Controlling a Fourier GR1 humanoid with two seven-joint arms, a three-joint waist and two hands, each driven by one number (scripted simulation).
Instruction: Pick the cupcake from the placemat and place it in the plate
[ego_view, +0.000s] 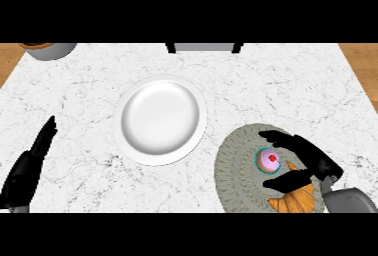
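- My right hand hung over the grey placemat, fingers and thumb curved around the cupcake without visibly closing on it.
- A croissant lay just beside the cupcake.
- The white plate sat left of the placemat.
- My left hand rested open near the left edge.
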